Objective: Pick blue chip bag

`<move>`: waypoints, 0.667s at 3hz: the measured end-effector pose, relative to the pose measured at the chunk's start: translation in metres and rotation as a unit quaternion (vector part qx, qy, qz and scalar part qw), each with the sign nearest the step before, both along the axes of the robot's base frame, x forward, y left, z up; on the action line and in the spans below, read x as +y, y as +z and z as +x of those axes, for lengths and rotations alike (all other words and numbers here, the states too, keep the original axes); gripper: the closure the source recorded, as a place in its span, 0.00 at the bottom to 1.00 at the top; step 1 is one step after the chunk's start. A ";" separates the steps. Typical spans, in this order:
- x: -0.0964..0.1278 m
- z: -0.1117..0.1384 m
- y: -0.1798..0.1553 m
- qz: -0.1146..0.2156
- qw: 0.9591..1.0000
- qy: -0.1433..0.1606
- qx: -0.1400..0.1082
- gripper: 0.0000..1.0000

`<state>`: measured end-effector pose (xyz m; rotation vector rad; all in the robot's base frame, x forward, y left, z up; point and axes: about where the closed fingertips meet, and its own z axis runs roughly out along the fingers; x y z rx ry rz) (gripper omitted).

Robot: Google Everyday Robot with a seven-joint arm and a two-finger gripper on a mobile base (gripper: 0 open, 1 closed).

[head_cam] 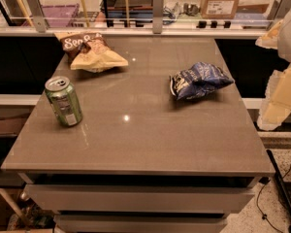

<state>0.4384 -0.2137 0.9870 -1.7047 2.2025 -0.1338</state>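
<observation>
Camera view: one frame, looking down and across the table from its near edge.
Table (136, 144): a glossy grey-brown top, the largest thing in frame. Its near edge runs above two pale drawer fronts (136, 198), and its far edge meets a glass rail with metal posts (157, 8). The left and right edges drop to dark gaps.
Open room: bare top stretches across the middle, between the green can and the blue chip bag. It continues from both down to the near edge.
Hand (276, 98): a pale shape at the right border of the frame, out past the table's right edge. It sits to the right of the blue chip bag and apart from it. It is spread open.
Brown-and-tan chip bag (89, 50): lies flat at the far left, close to the rail edge.
Blue chip bag (199, 80): crumpled dark blue foil with white lettering, lying on the right half of the top. It is nearer the right edge than the centre and well apart from the other items.
Green can (63, 101): upright with its silver lid showing, near the left edge.
</observation>
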 end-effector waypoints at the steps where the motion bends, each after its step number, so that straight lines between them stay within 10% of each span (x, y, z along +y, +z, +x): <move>1: 0.000 0.000 0.000 0.000 1.000 0.000 0.000 0.00; 2: 0.001 0.000 0.003 -0.007 1.000 -0.001 -0.006 0.00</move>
